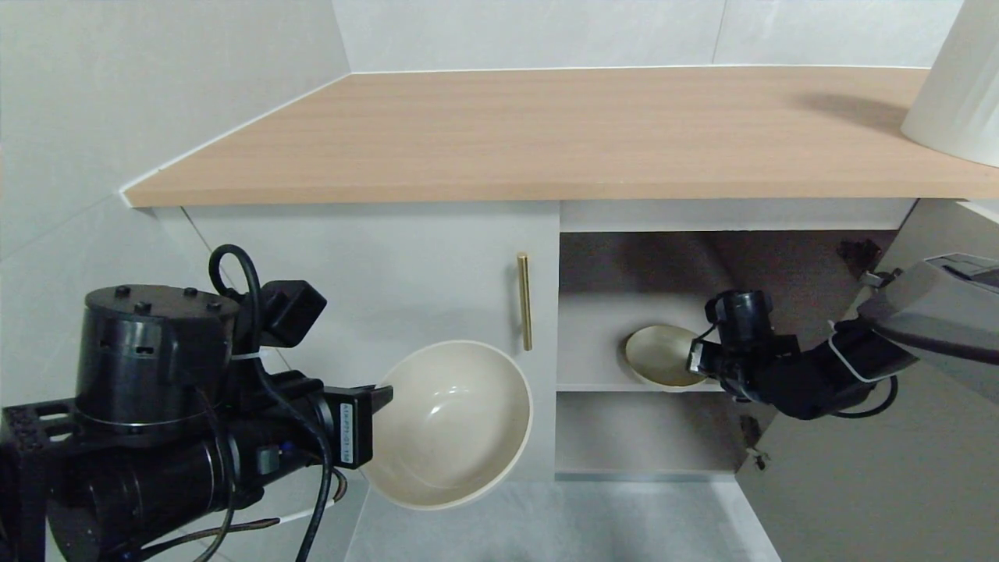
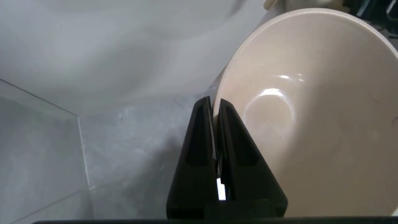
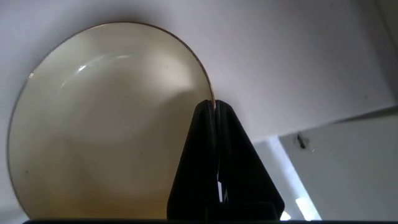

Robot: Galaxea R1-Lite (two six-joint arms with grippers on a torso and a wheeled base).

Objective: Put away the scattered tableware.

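L gripper (image 1: 381, 407): low in head view, abt 8 o'clock from centre. Fingers narrow, pinched on the rim of the big bowl, one inside and one outside.
L fingers (image 2: 202, 134): black, nearly together, with the rim edge in the thin slot between them.
Big bowl (image 1: 453, 425): cream, deep, glossy inside. Held off the floor and tilted so its opening faces the head cam. Sits in front of the closed door, abt 7 o'clock of the handle, top rim near the handle's lower end. Grip pt is at the bowl's 9 o'clock rim. L wrist view has the inside of the big bowl (image 2: 311, 106) with a light glint.
R gripper (image 1: 697, 361): inside the open cabinet half, abt 4 o'clock from centre. Fingers narrow, clamped on the rim of the small dish at its 3 o'clock side.
Small dish (image 1: 659, 355): pale cream w/ thin dark rim line, shallow, at the mid shelf. Resting on it or just above: can't tell. Abt 4 o'clock of the handle, well apart from the big bowl. R wrist view has the small dish (image 3: 106, 118) over a white surface, rim going in between the fingers.
Closed door (image 1: 390, 273): white, L half of cabinet.
Handle (image 1: 524, 300): slim gold bar, upright, on the door's R edge.
Open door (image 1: 882, 484): swung out, at 4 o'clock.
Shelf (image 1: 593, 343): white, w/ a lower bay beneath it.
Countertop (image 1: 546, 133): light wood, across 12 o'clock.
White object (image 1: 956, 86): on the countertop at 2 o'clock, cut off by the frame. What it is: can't tell.
Floor (image 1: 546, 523): grey, at 6 o'clock.
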